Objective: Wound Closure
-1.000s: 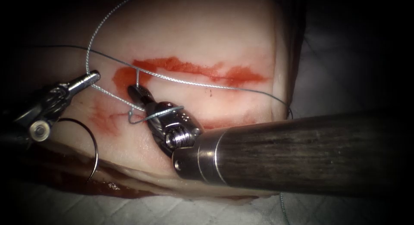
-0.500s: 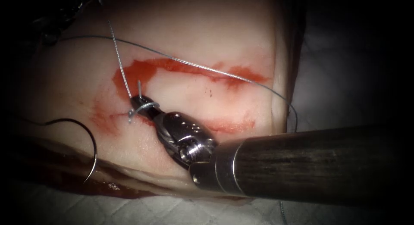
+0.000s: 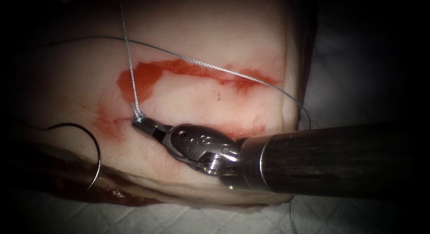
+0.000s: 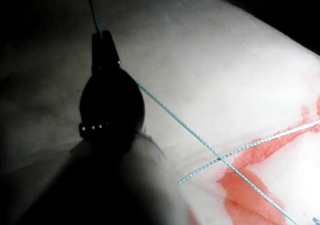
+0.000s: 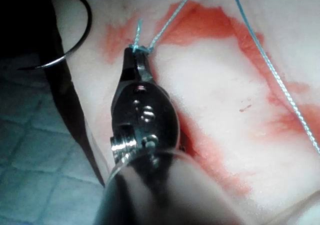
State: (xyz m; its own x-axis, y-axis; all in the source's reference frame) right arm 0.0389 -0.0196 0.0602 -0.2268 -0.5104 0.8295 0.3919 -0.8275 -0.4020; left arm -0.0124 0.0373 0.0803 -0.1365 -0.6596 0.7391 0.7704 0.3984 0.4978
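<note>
— Right tool [image 3: 139, 121]: jaws are pressed together on the short tail of the thread [image 3: 127, 59], right at a small knot [image 3: 135, 114] on the tissue [image 3: 201, 28].

— Step in hand?

— Knot tightening, as judged against the earlier frames. A second ago a loop of thread is seen round the right tool's jaws. Now that loop is gone from the jaws, and the knot is drawn small against the tissue.

— Left tool?

— Left tool [image 4: 102, 37] is seen in its own wrist view as a dark shape. Its jaws appear closed on the long strand, which is held taut and runs up and away from the knot.

— Needle?

— Needle [image 3: 99, 160] is held by neither tool. It lies free at the tissue's near left edge, well left of the knot, and is not in the tissue.

— What is called for next?

— In judgement, even and opposed tension on both strands, so that the knot is seated flat and the tissue is not lifted.

— Pose?

— Right shaft is brought in low from the right, almost level. The wrist is bent so that the jaws point left and slightly up, beside the red fluid [image 3: 143, 79].
</note>
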